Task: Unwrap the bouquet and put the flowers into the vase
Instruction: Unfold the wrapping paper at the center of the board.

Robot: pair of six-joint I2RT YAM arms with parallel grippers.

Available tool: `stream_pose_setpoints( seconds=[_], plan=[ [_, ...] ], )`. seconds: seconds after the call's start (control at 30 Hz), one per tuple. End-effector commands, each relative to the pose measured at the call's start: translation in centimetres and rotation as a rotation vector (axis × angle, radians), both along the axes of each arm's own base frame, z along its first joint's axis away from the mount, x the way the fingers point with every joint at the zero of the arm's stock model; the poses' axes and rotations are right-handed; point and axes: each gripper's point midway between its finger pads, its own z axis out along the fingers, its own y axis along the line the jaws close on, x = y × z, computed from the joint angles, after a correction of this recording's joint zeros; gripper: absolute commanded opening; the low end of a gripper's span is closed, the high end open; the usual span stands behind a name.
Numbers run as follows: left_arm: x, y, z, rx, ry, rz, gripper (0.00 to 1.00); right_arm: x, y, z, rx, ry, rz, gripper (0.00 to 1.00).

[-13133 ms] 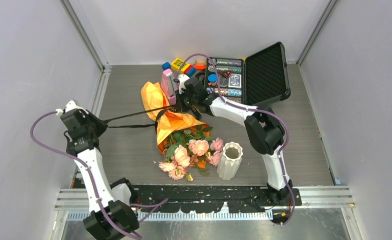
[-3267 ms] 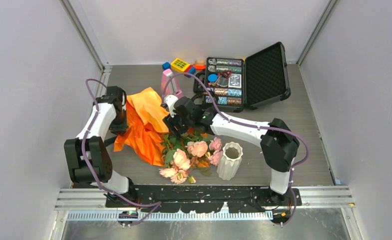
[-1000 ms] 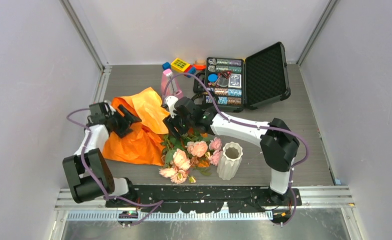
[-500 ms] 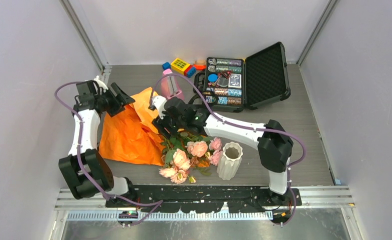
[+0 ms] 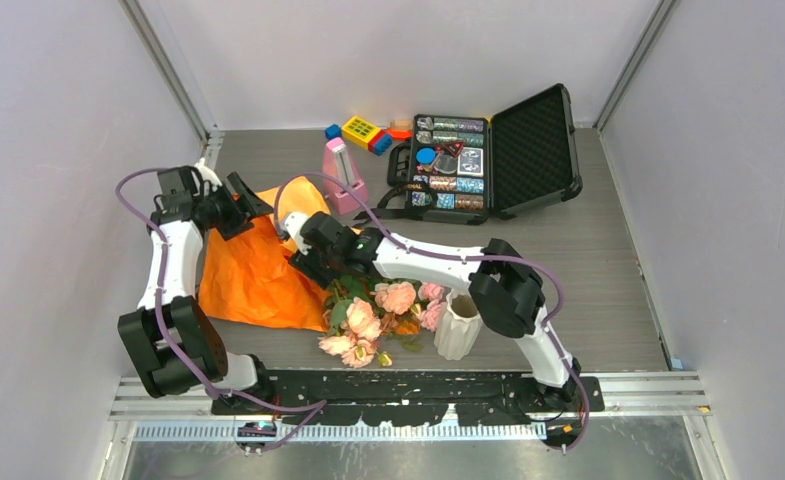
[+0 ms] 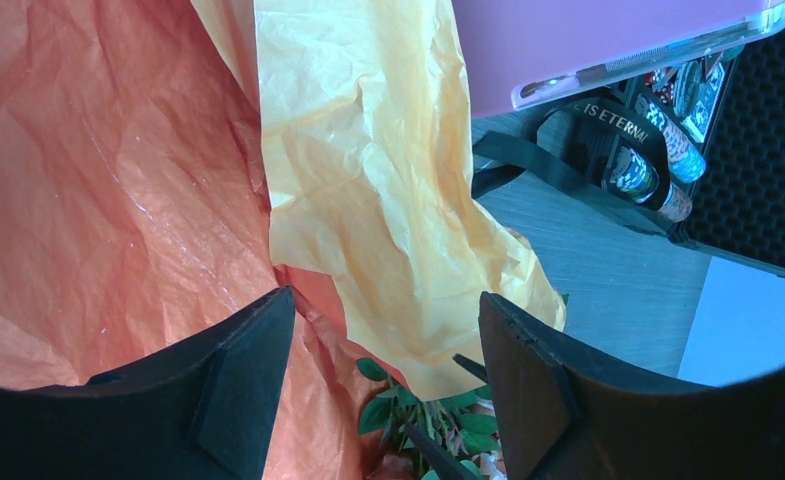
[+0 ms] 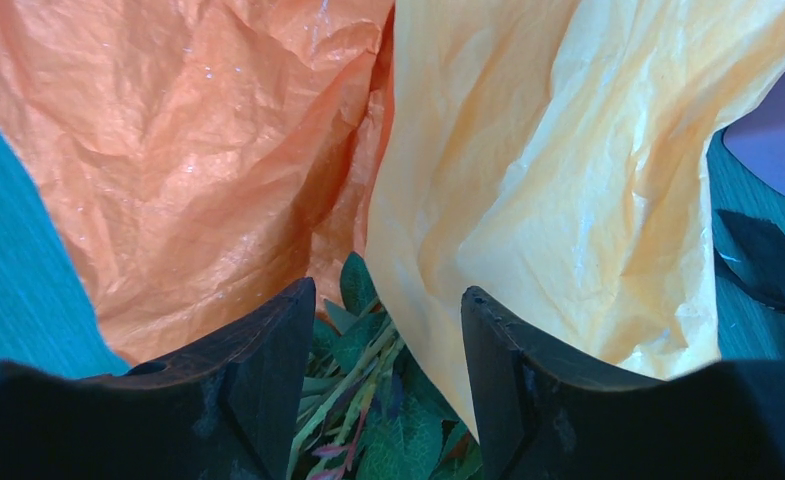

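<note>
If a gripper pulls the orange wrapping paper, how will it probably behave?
Probably floppy: the orange wrapping paper lies crumpled with deep creases. It looks thin, so likely light. Pulling may drag the flowers, whose stems show between its folds.

Bright even light, soft shadows; wrist-view foreground blurred.
</note>
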Motion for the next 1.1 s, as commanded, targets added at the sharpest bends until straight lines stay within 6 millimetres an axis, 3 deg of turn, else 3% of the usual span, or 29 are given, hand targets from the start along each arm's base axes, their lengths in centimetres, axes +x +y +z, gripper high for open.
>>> stream_pose_setpoints(
  seconds=[0.0, 0.07, 0.23, 0.43, 0.53, 0.83, 1.07],
  plan=[
    [-0.4, -0.7, 0.8, -0.002, -0.037, -0.037, 0.7, 1.1, 1.0, 1.0, 0.004, -0.04, -0.009, 0.59],
    [-0.4, -0.8, 0.6, -0.012, -0.036, -0.038, 0.7, 1.5, 0.8, 0.1, -0.03, -0.047, -0.02, 0.56],
    [-0.3, -0.9, 0.5, -0.023, -0.034, -0.042, 0.7, 2.4, 0.6, 0.2, -0.056, -0.093, -0.033, 0.42],
    [-0.3, -0.9, 0.0, -0.025, -0.02, -0.035, 0.7, 2.7, 0.4, 1.0, -0.051, -0.113, -0.045, 0.02],
    [-0.3, -0.7, 0.0, -0.02, -0.019, -0.029, 0.7, 2.6, -0.1, 2.0, -0.038, -0.126, -0.059, 0.0],
    [-0.4, -0.1, 0.1, 0.022, -0.025, -0.001, 0.71, 3.5, -2.4, 8.1, 0.11, -0.198, -0.196, 0.0],
    [-0.4, 0.1, 0.0, 0.033, -0.023, 0.005, 0.72, 5.5, -5.1, 9.4, 0.211, -0.141, -0.33, 0.0]
  ],
)
